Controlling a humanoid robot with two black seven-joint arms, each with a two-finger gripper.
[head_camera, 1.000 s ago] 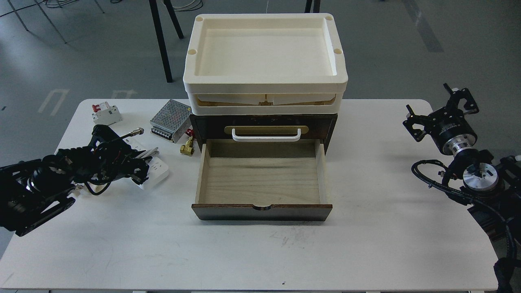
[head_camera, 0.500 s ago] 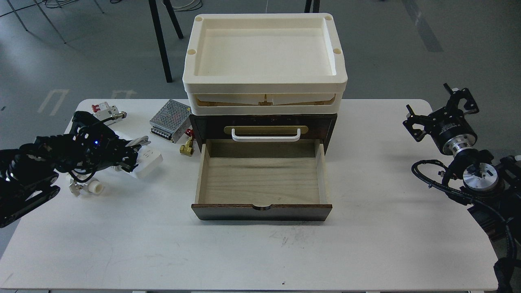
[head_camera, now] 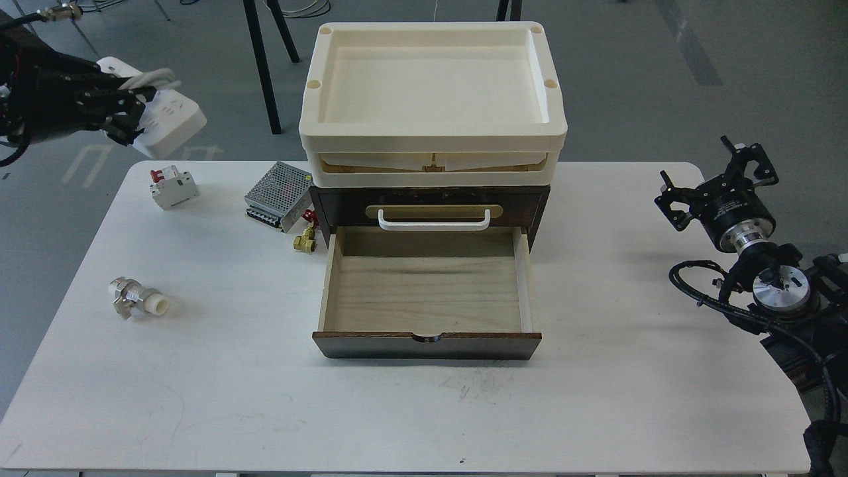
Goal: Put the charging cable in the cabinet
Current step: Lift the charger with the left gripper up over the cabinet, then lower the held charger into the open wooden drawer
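My left gripper (head_camera: 122,112) is high at the upper left, shut on the charging cable (head_camera: 169,119), a white power strip with its cord bundled against it, held well above the table's back left corner. The cabinet (head_camera: 429,205) is a dark brown drawer unit at the table's middle. Its pale wood drawer (head_camera: 427,291) is pulled open toward me and is empty. My right gripper (head_camera: 722,173) rests at the far right, away from everything, with its fingers spread open and nothing in them.
Two stacked cream trays (head_camera: 430,99) sit on top of the cabinet. A mesh-cased power supply (head_camera: 277,195), a white circuit breaker (head_camera: 172,187) and a brass fitting (head_camera: 305,240) lie left of the cabinet. A small white-and-metal fitting (head_camera: 136,301) lies at the left.
My left gripper lifted the charging cable off the table and carried it up and back to the upper left. The small white fitting beneath my arm came into view. The right arm stayed still.
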